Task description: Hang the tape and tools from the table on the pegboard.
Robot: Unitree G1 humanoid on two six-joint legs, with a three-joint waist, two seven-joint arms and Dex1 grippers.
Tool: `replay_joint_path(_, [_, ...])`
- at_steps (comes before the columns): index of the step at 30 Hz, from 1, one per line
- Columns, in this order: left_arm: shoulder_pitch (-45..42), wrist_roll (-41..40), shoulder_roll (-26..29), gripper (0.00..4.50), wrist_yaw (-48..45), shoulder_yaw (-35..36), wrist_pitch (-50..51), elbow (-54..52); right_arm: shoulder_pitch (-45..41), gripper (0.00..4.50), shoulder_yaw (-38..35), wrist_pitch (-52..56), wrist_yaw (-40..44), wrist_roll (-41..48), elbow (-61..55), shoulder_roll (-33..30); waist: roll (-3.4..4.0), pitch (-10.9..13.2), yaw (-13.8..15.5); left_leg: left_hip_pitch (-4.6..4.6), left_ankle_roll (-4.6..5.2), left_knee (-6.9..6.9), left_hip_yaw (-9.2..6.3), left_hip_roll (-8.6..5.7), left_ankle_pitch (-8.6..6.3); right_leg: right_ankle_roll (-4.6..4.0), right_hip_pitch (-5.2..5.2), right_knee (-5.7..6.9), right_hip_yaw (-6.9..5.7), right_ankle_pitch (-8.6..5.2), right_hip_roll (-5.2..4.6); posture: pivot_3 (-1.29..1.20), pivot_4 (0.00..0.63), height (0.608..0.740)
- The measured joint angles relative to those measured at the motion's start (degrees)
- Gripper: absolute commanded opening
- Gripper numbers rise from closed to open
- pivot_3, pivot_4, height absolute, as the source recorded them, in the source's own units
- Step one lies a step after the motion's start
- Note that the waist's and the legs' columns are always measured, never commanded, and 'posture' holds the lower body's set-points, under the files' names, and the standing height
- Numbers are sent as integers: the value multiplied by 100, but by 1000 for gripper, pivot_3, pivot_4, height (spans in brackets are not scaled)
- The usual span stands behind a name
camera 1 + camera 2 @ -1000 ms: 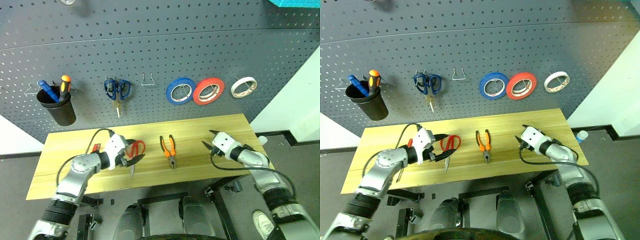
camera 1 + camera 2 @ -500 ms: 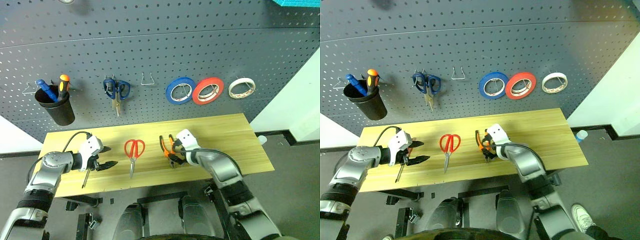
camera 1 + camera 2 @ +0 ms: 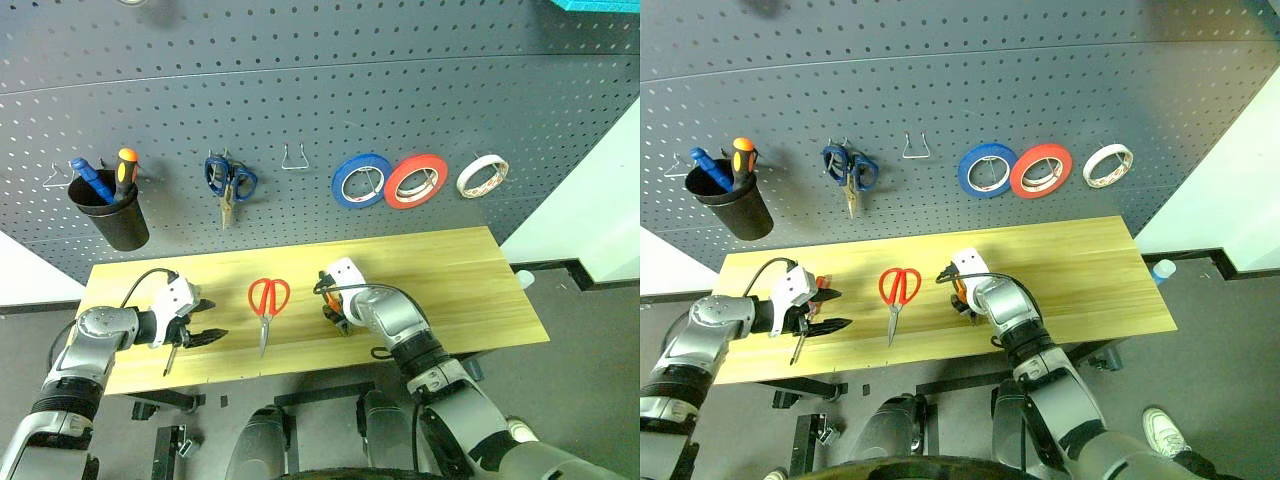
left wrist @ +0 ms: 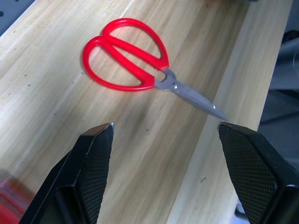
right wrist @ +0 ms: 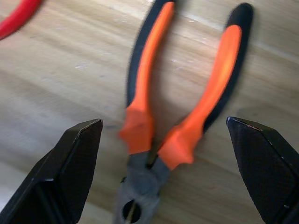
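Inspection of the current state, for your attention.

Your right claw (image 5: pixel 159 154) has swung in from the table's right end over the last second and now hangs directly above the pliers (image 5: pixel 182 116), pointing down at them. Its fingers stand wide apart, one on each side of the orange-and-black handles, with nothing gripped. The pliers lie flat on the table (image 3: pixel 450 270), untouched as far as the views show.

Your left claw (image 4: pixel 163 172) has drawn away from the red-handled scissors (image 3: pixel 267 305) toward the table's left end. Its fingers are apart and empty. The scissors now lie clear on the wood, handles toward the pegboard (image 3: pixel 300 90), blades toward the near edge. The slim screwdriver (image 3: pixel 171 354) lies just beside the left claw.

The whitish tape (image 3: pixel 482 174) is already hung at the right of the pegboard, next to the red roll (image 3: pixel 417 180) and the blue roll (image 3: pixel 361 181). A bare wire hook (image 3: pixel 294 160) sits between the blue-handled scissors (image 3: pixel 229 183) and the blue roll.

Judgement: tape done; three tools remain on the table. The right arm is set for a grasp on the pliers. You should lower and close across the handles squarely; an off-centre grip could spread the handles or let the tool pivot.
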Motion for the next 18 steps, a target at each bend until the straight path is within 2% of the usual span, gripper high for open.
replay_joint_path(9, [150,-29,-135,3720,106,82,4,-141,-568,4427,-588,-354,-566,92,1252,350,0,0,-92,1,0,-1,-1,1,0,1,-4,10,0,0,1,-68,144,730])
replay_joint_path(12, [182,-49,-161,3720,130,102,9,-159,-702,3850,-769,-546,-728,144,1524,380,0,0,-125,1,0,-1,-1,1,0,2,-4,10,1,0,1,-68,142,730])
replay_joint_path(17, [234,-110,-172,3720,185,120,11,-244,-769,2205,-844,-586,-805,165,1658,343,-1,-1,-137,3,0,-2,-2,1,0,2,-4,11,1,0,1,-69,140,730])
replay_joint_path(18, [243,-117,-173,3720,198,137,12,-245,-770,2188,-844,-580,-803,166,1658,343,0,-1,-140,3,0,-2,-2,1,0,2,-4,11,1,0,1,-69,140,730])
